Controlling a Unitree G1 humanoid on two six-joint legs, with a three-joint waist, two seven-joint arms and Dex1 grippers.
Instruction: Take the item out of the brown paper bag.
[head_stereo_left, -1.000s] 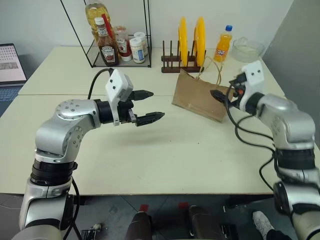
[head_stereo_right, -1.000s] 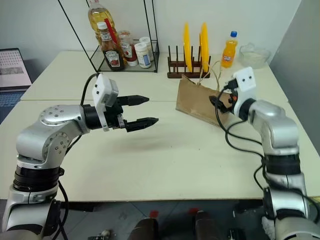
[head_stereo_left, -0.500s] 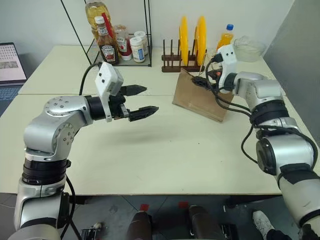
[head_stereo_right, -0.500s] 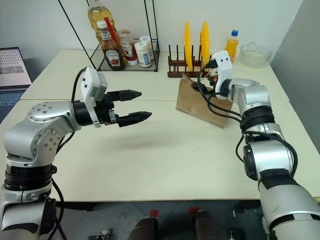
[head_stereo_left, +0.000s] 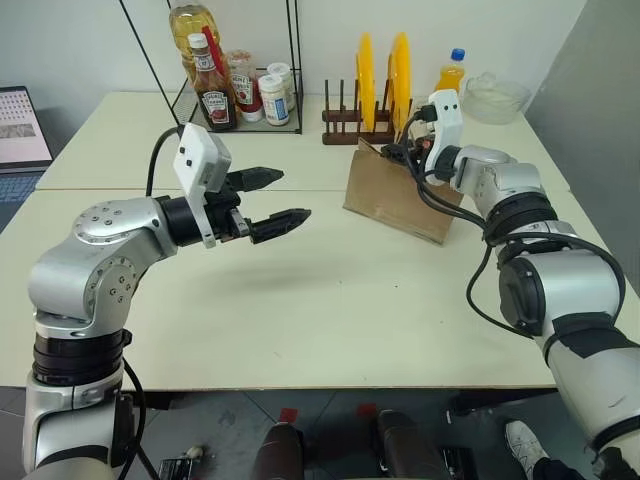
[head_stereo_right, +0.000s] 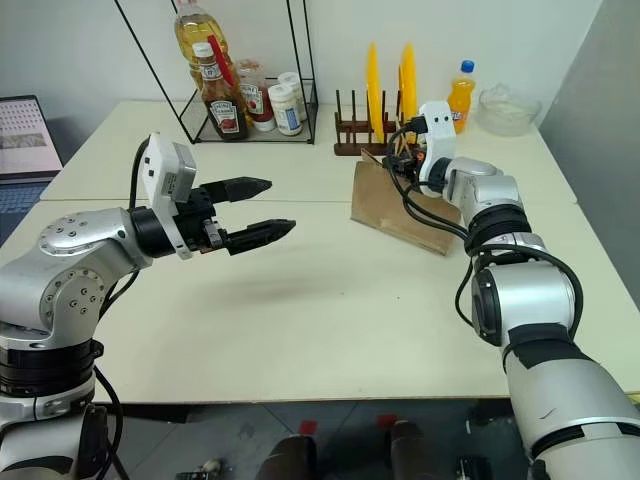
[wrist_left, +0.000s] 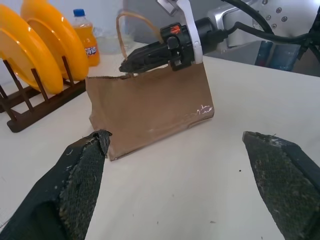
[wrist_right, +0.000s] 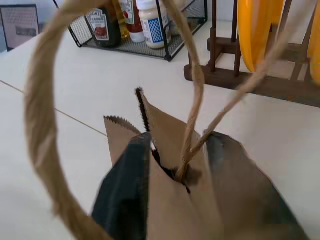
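the cream table (head_stereo_left: 330, 300) carries the brown paper bag (head_stereo_left: 395, 197), plate rack (head_stereo_left: 365, 128), wire caddy (head_stereo_left: 235, 110).

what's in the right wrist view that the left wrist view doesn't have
Right wrist view: the wire rack with a ketchup bottle and white jars, plus the brown paper bag mouth up close, pinched by the right tool. Left wrist view: the orange soda bottle, the open left tool, the bag's whole side. Both: the bag, its loop handles, yellow plates and the table.
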